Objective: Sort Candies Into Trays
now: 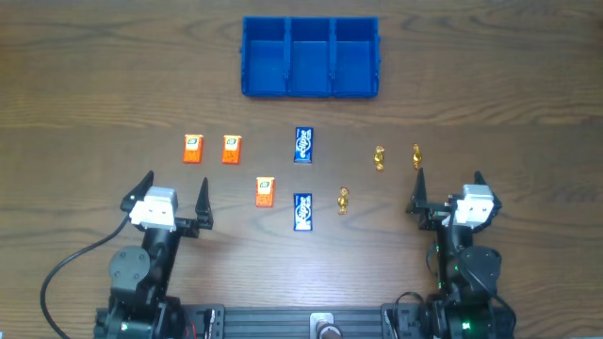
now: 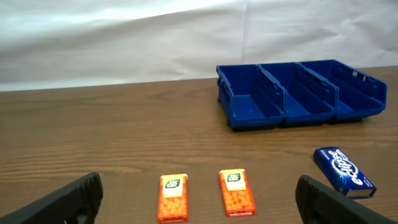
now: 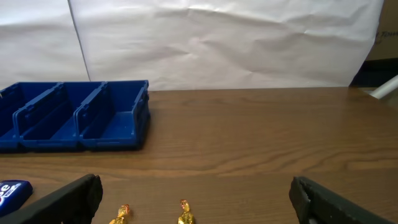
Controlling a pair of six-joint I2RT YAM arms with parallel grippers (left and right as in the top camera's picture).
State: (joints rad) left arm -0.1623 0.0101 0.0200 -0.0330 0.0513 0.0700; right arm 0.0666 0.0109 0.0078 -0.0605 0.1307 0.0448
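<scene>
Tray (image 1: 311, 90) (blue, three compartments) sits at the far side of the table (image 1: 94, 85). All candies lie on the table, well apart from the tray:
- orange boxes (image 1: 193, 148) (image 1: 232, 148) (image 1: 266, 190), left of centre
- blue packs (image 1: 303, 144) (image 1: 302, 212), centre
- gold candies (image 1: 379, 157) (image 1: 415, 154) (image 1: 344, 200), right

Left gripper (image 1: 175, 179) is released, fingers spread, holding nothing, near the orange boxes. Right gripper (image 1: 448, 175) is likewise released (nothing between its fingers), near the gold candies.

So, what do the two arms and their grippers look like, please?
Both arms are black with round joints. The left gripper and the right gripper each have a white block behind two black tapered fingers. A black cable loops out from the left arm's base. Small green lights glow on the right arm's base.
</scene>
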